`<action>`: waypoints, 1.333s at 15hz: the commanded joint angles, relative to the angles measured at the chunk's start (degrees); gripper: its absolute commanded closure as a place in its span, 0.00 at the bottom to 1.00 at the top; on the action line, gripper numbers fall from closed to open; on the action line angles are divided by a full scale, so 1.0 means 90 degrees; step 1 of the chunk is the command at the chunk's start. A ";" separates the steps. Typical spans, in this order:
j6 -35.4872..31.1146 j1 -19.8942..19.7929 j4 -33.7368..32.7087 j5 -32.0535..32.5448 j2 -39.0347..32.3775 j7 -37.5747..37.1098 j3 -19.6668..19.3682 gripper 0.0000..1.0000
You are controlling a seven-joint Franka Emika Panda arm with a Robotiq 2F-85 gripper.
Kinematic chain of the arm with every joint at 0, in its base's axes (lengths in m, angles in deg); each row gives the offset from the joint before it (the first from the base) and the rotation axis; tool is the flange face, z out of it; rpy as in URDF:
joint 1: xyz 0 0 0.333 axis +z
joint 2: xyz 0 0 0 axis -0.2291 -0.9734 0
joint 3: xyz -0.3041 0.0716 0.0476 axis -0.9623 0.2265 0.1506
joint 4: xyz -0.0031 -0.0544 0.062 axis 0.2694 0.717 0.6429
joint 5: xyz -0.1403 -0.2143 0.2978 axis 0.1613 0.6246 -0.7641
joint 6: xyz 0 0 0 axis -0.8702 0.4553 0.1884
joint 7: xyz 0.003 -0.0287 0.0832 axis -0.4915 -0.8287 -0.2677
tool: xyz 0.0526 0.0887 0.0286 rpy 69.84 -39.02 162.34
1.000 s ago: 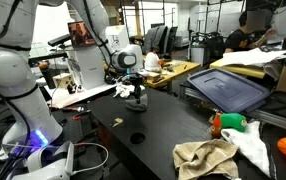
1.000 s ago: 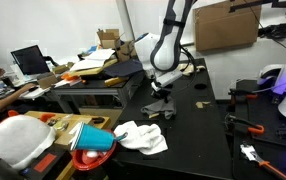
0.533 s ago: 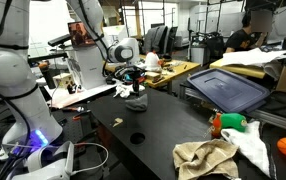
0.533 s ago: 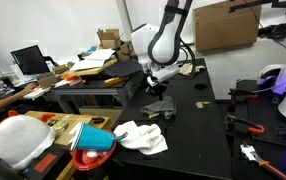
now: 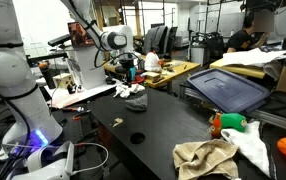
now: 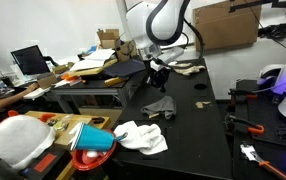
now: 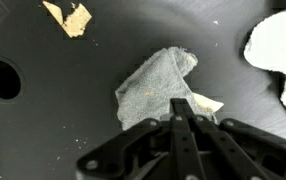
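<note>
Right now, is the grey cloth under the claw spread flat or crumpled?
Crumpled: the cloth lies bunched on the table, one edge folded over, apart from the gripper above it.

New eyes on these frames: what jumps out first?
The crumpled grey cloth lies in the middle of the black table. The Robotiq gripper hangs right above it, fingers together. In an exterior view, a crumpled white towel sits by the table's near edge.
</note>
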 commanded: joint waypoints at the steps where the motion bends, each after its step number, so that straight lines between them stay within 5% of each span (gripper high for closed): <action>1: 0.1132 -0.0247 0.0313 -0.0013 0.1055 0.0758 0.0338 1.00; 8: 0.2874 -0.0489 0.0226 0.0125 0.2339 0.2131 0.0783 1.00; 15: 0.3707 -0.0495 0.0073 -0.0050 0.3157 0.3028 0.1000 1.00; 16: 0.3818 -0.0503 0.0035 -0.0098 0.3200 0.2914 0.1049 0.74; 17: 0.3523 -0.0554 0.0062 -0.0023 0.2968 0.2879 0.1052 0.98; 20: 0.3642 -0.0548 0.0053 -0.0042 0.3118 0.2879 0.1098 0.77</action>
